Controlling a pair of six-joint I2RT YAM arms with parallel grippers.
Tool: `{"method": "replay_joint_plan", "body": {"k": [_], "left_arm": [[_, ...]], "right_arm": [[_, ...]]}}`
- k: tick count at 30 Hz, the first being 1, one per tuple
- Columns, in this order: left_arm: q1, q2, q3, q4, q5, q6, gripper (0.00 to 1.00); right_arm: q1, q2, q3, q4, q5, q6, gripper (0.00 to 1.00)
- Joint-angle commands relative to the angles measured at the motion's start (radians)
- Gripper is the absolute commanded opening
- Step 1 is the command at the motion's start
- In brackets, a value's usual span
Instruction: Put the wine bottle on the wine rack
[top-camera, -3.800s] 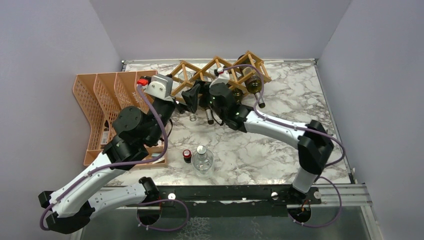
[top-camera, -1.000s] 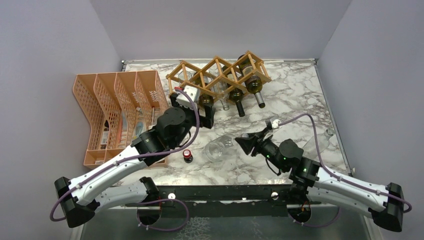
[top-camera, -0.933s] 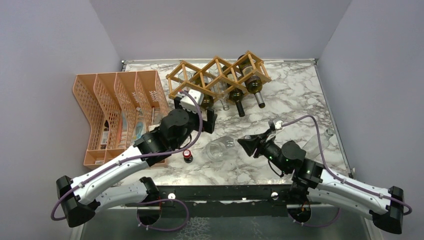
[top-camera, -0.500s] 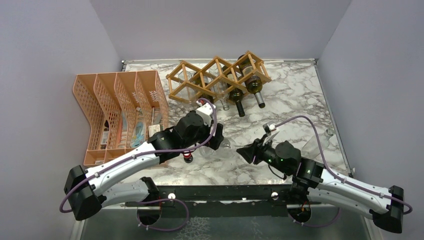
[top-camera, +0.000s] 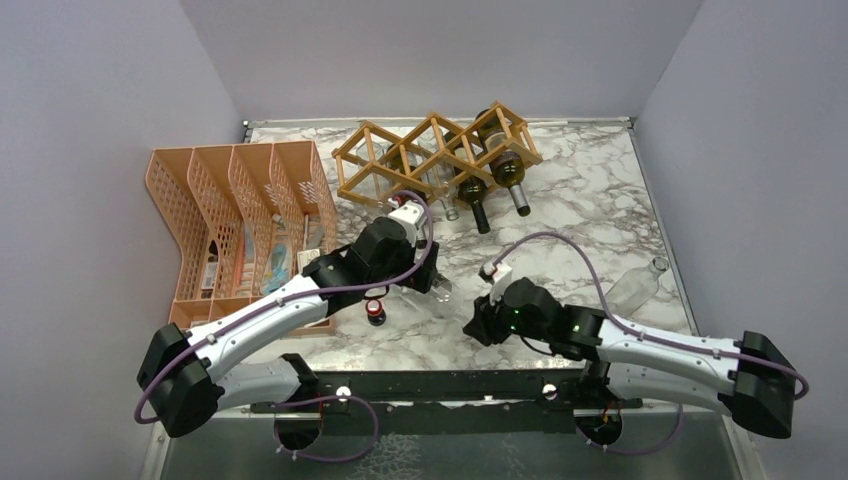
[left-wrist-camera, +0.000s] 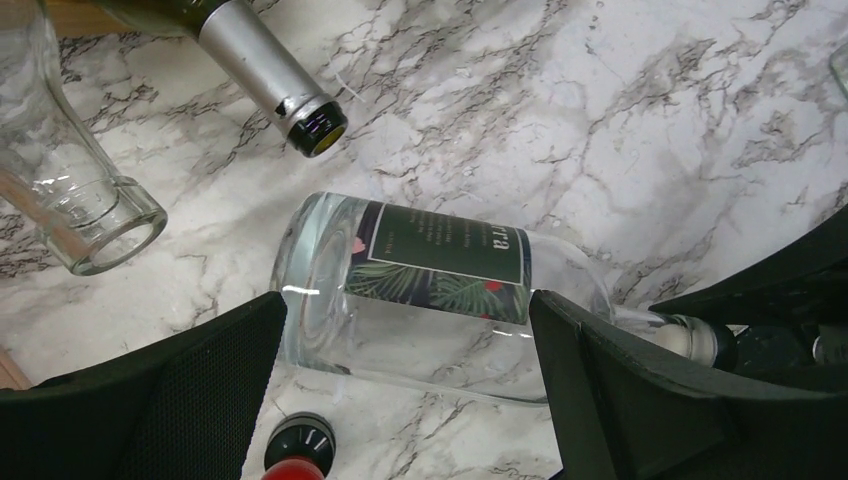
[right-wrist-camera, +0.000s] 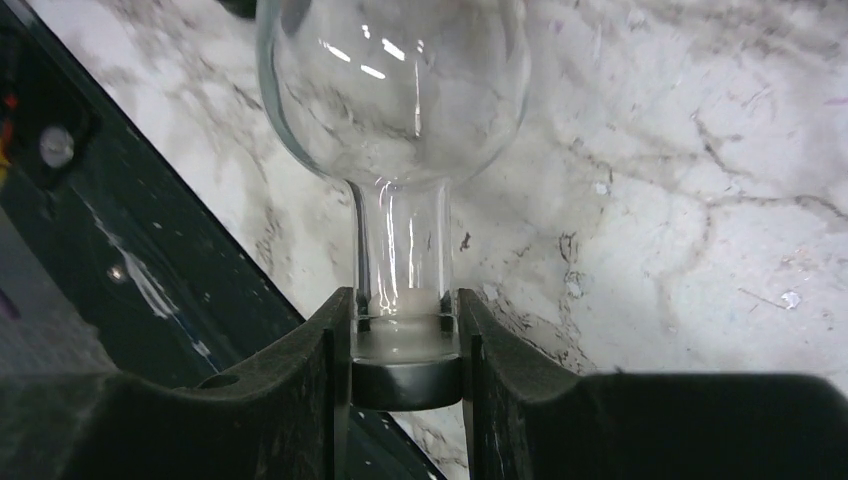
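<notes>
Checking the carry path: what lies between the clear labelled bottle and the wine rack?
Left wrist view: bare marble table, with a silver-foiled neck and a clear glass neck jutting from the wine rack toward the bottle.

The bottle (left-wrist-camera: 440, 290) is clear glass with a dark label printed with green leaves and a white stopper in its short neck. It lies on its side on the marble, crossing the middle of the left wrist view, base at left and neck at lower right. The right gripper (right-wrist-camera: 405, 305) is clamped on the neck. The rack (top-camera: 432, 121), a light wooden lattice of diamond cells, stands at the upper middle of the top view, a short way from the bottle. Its right-hand cells hold dark bottles (top-camera: 510, 172), necks pointing down-frame.
</notes>
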Motion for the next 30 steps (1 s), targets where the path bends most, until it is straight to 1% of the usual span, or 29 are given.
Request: {"method": "replay_joint_plan", "body": {"k": [1, 6, 8, 9, 15, 17, 20, 22, 30], "left_arm": [[0.042, 0.009, -0.027, 0.002, 0.030, -0.019, 0.98], [0.095, 0.010, -0.048, 0.020, 0.059, -0.024, 0.98], [0.105, 0.011, -0.052, 0.024, 0.063, -0.023, 0.98], [0.108, 0.010, -0.056, 0.024, 0.065, -0.023, 0.98], [0.118, -0.004, -0.057, 0.022, 0.052, -0.021, 0.97], [0.120, -0.011, -0.050, 0.018, 0.045, -0.015, 0.97], [0.120, -0.022, -0.037, 0.006, 0.028, -0.006, 0.97], [0.121, -0.035, -0.030, 0.002, 0.008, 0.002, 0.97], [0.121, -0.137, 0.005, 0.002, -0.114, 0.041, 0.98]], "right_arm": [[0.000, 0.145, 0.078, -0.026, -0.093, -0.075, 0.01], [-0.001, 0.294, 0.135, -0.016, -0.131, -0.110, 0.01], [-0.001, 0.338, 0.159, -0.024, -0.124, -0.114, 0.03], [0.000, 0.357, 0.172, -0.031, -0.121, -0.115, 0.07], [0.000, 0.452, 0.235, -0.069, -0.153, -0.126, 0.38], [0.000, 0.480, 0.250, -0.077, -0.147, -0.127, 0.43], [-0.001, 0.513, 0.269, -0.072, -0.142, -0.138, 0.49], [0.000, 0.529, 0.281, -0.058, -0.139, -0.147, 0.50], [-0.001, 0.649, 0.339, -0.008, -0.132, -0.166, 0.51]]}}
